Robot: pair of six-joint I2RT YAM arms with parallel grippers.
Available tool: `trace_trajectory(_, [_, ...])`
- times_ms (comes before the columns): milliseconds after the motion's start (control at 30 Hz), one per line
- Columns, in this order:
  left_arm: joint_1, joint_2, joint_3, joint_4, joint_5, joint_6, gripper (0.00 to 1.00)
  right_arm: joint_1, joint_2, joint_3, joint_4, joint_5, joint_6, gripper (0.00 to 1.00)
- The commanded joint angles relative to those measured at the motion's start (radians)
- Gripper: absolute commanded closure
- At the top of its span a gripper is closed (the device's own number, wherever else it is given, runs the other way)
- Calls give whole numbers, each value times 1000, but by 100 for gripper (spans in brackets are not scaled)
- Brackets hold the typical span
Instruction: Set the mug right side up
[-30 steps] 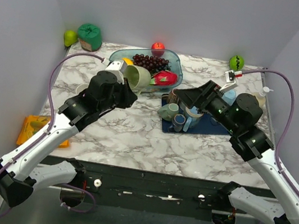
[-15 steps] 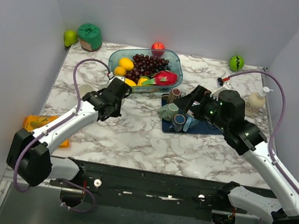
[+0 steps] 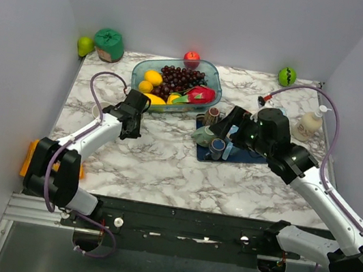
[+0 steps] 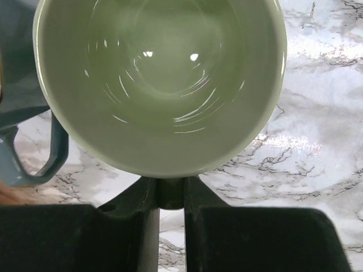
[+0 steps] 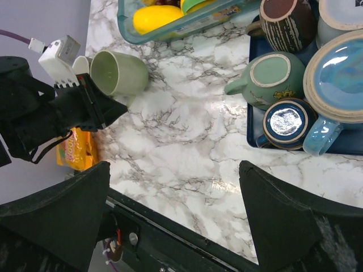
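Observation:
The mug (image 4: 159,79) is pale green and glossy, and its open mouth fills the left wrist view. My left gripper (image 4: 170,190) is shut on its handle just below the rim. In the right wrist view the mug (image 5: 119,72) leans on its side over the marble at the left, mouth towards the left gripper (image 5: 105,105). In the top view the left gripper (image 3: 133,113) covers the mug. I cannot tell whether the mug touches the table. My right gripper (image 5: 176,187) is open and empty over bare marble, and in the top view the right gripper (image 3: 221,125) is by the tray.
A blue tray (image 3: 254,154) holds several mugs and cups. A fruit bowl (image 3: 211,78) stands behind the left gripper, a white cup (image 3: 103,107) to its left. A soap bottle (image 3: 306,125) is at the right, an orange packet (image 3: 32,154) at the front left.
The left arm has come down and drawn back to the left with the mug. The right gripper has opened wider and come down.

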Motion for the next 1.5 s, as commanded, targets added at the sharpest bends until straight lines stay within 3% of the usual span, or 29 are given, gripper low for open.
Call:
trace_trajectory(0, [23,32,6,105,39,26,100,5,14,25,-43,35,-15,0])
trace_trajectory(400, [49,79,9,97,10,17,99,5,58,28,-101,84,-7,0])
trace_trajectory(433, [49,79,10,88,15,18,84,4,74,33,-111,107,-5,0])
trace_trajectory(500, [49,71,10,85,18,25,70,5,92,39,-148,131,-5,0])
trace_trajectory(533, [49,68,10,79,18,23,54,5,109,42,-161,153,-4,0])
trace_trajectory(833, [49,22,19,36,2,2,28,5,167,39,-208,254,-8,0])
trace_trajectory(1167, [49,-171,119,-98,36,-47,15,5,296,45,-205,409,-28,2])
trace_trajectory(1467, [51,-262,240,-125,202,-46,9,5,397,66,-217,493,-2,10])
